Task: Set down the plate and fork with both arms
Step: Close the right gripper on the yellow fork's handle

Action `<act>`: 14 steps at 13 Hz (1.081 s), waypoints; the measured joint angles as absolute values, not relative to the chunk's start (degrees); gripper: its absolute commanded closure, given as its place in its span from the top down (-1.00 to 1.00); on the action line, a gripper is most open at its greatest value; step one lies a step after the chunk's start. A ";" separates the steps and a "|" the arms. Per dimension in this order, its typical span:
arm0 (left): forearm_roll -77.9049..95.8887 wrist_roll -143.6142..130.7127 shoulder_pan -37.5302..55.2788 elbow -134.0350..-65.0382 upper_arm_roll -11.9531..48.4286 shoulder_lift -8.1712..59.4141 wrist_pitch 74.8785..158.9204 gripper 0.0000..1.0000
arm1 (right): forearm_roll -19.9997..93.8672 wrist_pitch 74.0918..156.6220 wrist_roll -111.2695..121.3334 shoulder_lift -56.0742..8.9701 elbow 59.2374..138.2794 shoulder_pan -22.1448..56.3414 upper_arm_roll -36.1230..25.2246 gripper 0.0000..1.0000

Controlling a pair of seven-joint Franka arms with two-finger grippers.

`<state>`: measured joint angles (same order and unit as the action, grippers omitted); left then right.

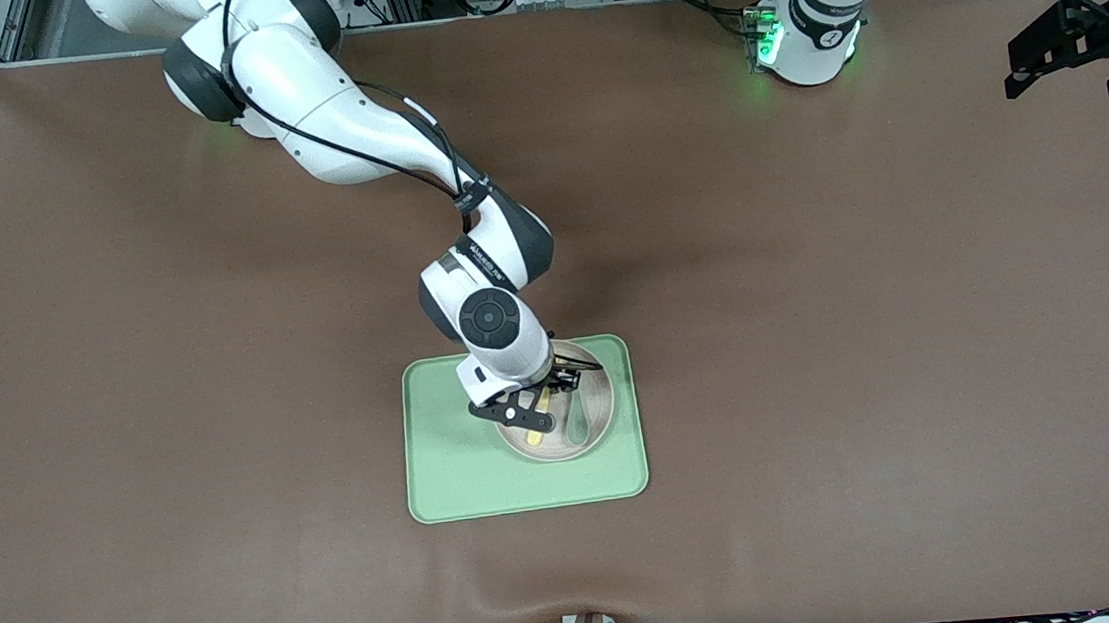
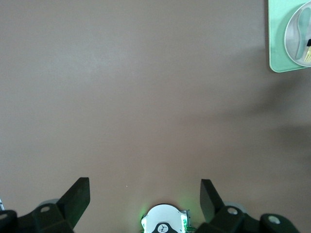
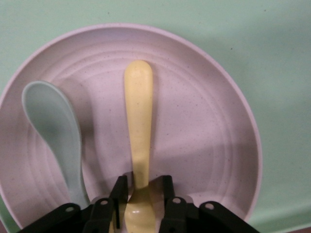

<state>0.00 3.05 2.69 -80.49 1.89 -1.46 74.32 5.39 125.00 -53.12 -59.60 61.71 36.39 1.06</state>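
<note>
R gripper (image 3: 140, 201) is down over the plate (image 3: 204, 145), fingers partway closed w/ the fork (image 3: 138, 121) neck between them; the plate sits on the green tray (image 1: 447, 461), toward the tray's corner far from the front cam and at the L arm's end. Risk, I'd say: the grip's near the tines, so the handle could swing, or the fork could nudge the spoon (image 3: 56, 136) just beside it. L gripper (image 2: 145, 194) waits wide open, holding nothing, over bare table well apart, w/ lots of room around the tray.
</note>
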 measured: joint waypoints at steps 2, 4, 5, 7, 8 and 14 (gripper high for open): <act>0.00 3.08 2.71 -80.47 2.06 -1.47 74.32 1.00 | 5.39 124.99 -53.20 -59.60 61.66 36.39 0.98 -0.81; 0.00 3.08 2.74 -80.42 2.27 -1.49 74.32 1.00 | 5.39 125.07 -53.30 -59.64 61.57 36.39 0.88 -0.86; 0.00 3.08 2.74 -80.42 2.32 -1.50 74.32 1.00 | 5.39 125.09 -53.36 -59.68 61.54 36.38 0.82 -0.87; 0.00 3.08 2.74 -80.43 2.32 -1.50 74.32 1.00 | 5.39 125.11 -53.38 -59.71 61.40 36.37 0.58 -0.90; 0.00 3.08 2.72 -80.43 2.32 -1.50 74.32 1.00 | 5.39 125.11 -53.39 -59.72 61.36 36.36 0.50 -0.94; 0.00 3.08 2.46 -80.56 2.34 -1.49 74.32 1.00 | 5.47 125.14 -53.53 -59.73 61.04 35.88 0.47 -1.00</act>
